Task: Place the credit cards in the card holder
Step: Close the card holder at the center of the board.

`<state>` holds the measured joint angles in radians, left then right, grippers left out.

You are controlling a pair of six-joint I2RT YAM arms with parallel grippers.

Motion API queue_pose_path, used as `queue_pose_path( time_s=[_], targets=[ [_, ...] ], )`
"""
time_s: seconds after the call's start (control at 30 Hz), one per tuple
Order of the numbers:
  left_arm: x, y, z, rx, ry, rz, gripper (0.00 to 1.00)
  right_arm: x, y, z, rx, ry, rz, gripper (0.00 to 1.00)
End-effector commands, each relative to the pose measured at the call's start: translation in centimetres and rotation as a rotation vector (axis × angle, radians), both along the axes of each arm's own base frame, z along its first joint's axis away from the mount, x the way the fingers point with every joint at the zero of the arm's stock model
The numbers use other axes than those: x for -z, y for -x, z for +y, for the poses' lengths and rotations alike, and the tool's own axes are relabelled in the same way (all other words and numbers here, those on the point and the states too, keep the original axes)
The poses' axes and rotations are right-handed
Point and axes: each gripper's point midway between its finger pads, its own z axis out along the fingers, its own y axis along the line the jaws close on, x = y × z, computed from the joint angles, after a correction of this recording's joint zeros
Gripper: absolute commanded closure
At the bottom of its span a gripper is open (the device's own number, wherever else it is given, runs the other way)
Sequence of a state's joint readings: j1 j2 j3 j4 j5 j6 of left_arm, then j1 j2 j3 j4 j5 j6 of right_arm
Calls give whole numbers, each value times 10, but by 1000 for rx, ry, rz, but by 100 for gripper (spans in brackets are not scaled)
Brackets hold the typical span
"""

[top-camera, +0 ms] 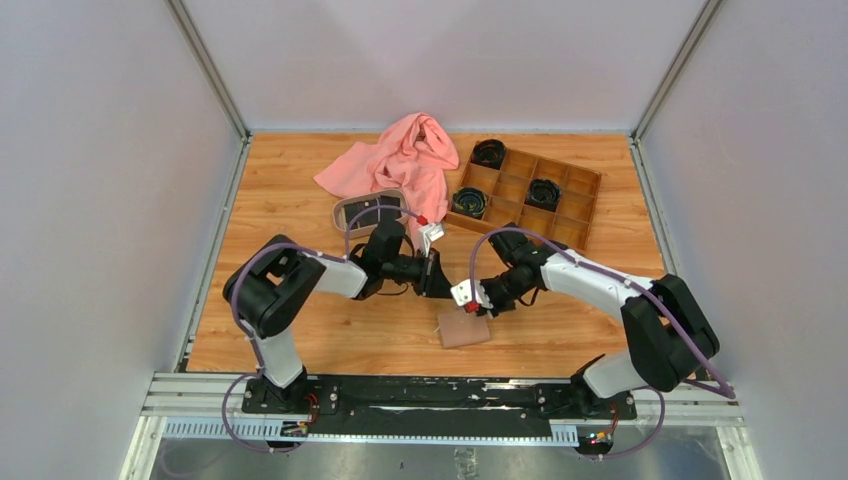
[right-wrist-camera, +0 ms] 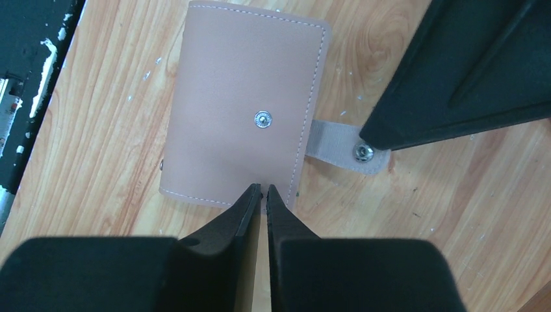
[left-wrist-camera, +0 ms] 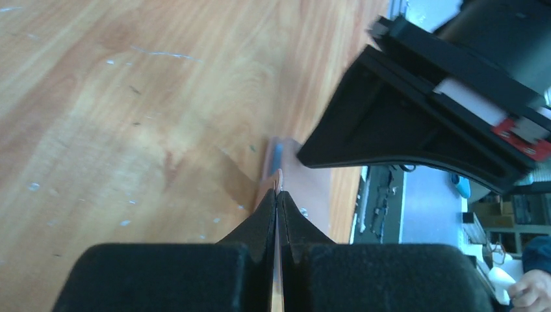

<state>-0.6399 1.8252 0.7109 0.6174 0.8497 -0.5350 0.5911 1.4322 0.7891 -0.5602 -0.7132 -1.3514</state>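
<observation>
Pinches with the left gripper point(left-wrist-camera: 278, 195), pads pressed flat together, a thin tan sliver seen edge-on. In the right wrist view lays one black left finger point(right-wrist-camera: 468, 65) over the end of the strap tab point(right-wrist-camera: 331, 142) of the card holder point(right-wrist-camera: 240, 97), so apparently grips that tab. Holds the right gripper point(right-wrist-camera: 263, 190) almost closed, with only a slim slit between the jaws, tips down at the near edge of the card holder close to its corner; cannot tell whether touching or gripping anything.

Shows the card holder folded shut, snap stud point(right-wrist-camera: 262, 119) up, flat on the wooden table point(right-wrist-camera: 97, 130) between the two arms, toward the front. Has the credit cards point(top-camera: 365, 212), dark as far as can be made out, in the oval tray point(top-camera: 338, 212) behind the left arm point(top-camera: 330, 272), well apart from the card holder.

Bears a red tag point(left-wrist-camera: 527, 135) on the right wrist, marks too blurred to read.

Reaches the left arm low and rightward, wrist rolled sideways so one finger lies above the other. Bends the right arm point(top-camera: 590, 280) leftward from a raised elbow, gripper pointing down.
</observation>
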Motion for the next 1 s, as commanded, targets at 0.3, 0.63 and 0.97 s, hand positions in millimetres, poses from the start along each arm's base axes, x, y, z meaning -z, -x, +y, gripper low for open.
queue_pose_path(
  time_s=[0.3, 0.63, 0.97],
  targets=[
    [-4, 32, 14, 59, -193, -172, 100, -11, 18, 11, -31, -37, 51, 87],
    [-1, 47, 16, 70, -290, -237, 100, -10, 37, 8, -90, -77, 55, 85],
    [-9, 47, 17, 63, -291, -295, 100, 3, 48, 13, -200, -63, -79, 69]
  ],
)
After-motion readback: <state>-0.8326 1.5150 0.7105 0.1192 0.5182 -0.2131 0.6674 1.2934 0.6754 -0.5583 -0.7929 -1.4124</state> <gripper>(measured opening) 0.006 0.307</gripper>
